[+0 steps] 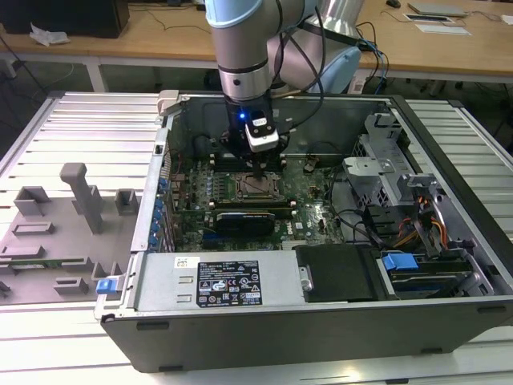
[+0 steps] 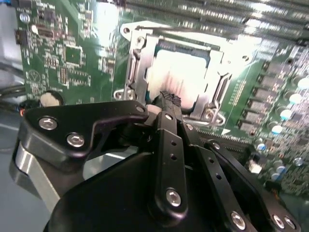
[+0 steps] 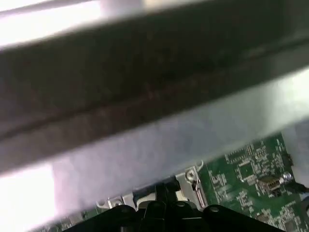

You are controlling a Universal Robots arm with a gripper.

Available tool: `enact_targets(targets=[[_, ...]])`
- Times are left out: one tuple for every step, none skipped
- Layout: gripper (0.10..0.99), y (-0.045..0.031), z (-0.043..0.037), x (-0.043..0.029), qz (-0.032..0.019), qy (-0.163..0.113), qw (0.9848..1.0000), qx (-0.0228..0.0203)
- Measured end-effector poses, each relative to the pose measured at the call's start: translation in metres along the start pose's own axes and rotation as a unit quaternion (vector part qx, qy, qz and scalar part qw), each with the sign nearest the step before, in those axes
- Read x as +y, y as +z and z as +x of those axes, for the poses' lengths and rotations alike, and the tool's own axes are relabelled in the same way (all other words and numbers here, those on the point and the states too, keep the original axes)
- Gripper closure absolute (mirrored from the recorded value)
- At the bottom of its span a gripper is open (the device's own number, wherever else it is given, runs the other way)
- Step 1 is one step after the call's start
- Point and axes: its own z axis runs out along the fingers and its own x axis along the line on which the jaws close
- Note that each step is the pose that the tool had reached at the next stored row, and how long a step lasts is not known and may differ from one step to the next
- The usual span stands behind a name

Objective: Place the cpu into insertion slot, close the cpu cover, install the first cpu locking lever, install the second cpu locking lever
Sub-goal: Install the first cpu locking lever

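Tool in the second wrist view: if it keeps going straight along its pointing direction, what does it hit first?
Most likely the cpu, seated in the insertion slot. The tool points at its near edge, with the cpu cover framing it. Depth is unclear, so it may already be touching.

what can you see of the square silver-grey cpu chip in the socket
The square silver-grey cpu chip lies flat in the silvery-rimmed insertion slot on the green circuit board. Its metal top looks dull and glares under the light. The thin silvery cpu cover frames it. The black gripper is at its near edge; contact is unclear.
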Motion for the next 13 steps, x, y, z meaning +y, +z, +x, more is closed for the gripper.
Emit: enact_targets(targets=[[0.980, 0.0001, -0.0003, -0.0009, 0.0005, 0.000, 1.0000, -0.0002], [0.980, 0.0001, -0.0009, -0.0025, 0.0009, 0.000, 1.0000, -0.0003], [0.980, 0.0002, -0.0014, -0.0040, 0.0010, 0.000, 1.0000, -0.0003], [0.980, 0.0004, -0.0024, -0.0070, 0.0010, 0.000, 1.0000, -0.0004], [0.980, 0.0004, -0.0029, -0.0085, 0.0010, 0.000, 1.0000, -0.0004], [0.980, 0.0005, -0.0035, -0.0103, 0.0010, 0.000, 1.0000, -0.0004], [0.980, 0.0006, -0.0041, -0.0120, 0.0010, 0.000, 1.0000, -0.0004], [0.980, 0.0007, -0.0046, -0.0137, 0.0010, 0.000, 1.0000, -0.0004], [0.980, 0.0008, -0.0054, -0.0158, 0.0010, 0.000, 1.0000, -0.0004], [0.980, 0.0009, -0.0060, -0.0176, 0.0010, 0.000, 1.0000, -0.0004], [0.980, 0.0010, -0.0065, -0.0194, 0.0010, 0.000, 1.0000, -0.0004], [0.980, 0.0010, -0.0068, -0.0200, 0.0009, -0.001, 1.0000, -0.0004], [0.980, 0.0010, -0.0068, -0.0202, -0.0003, -0.010, 1.0000, -0.0004]])
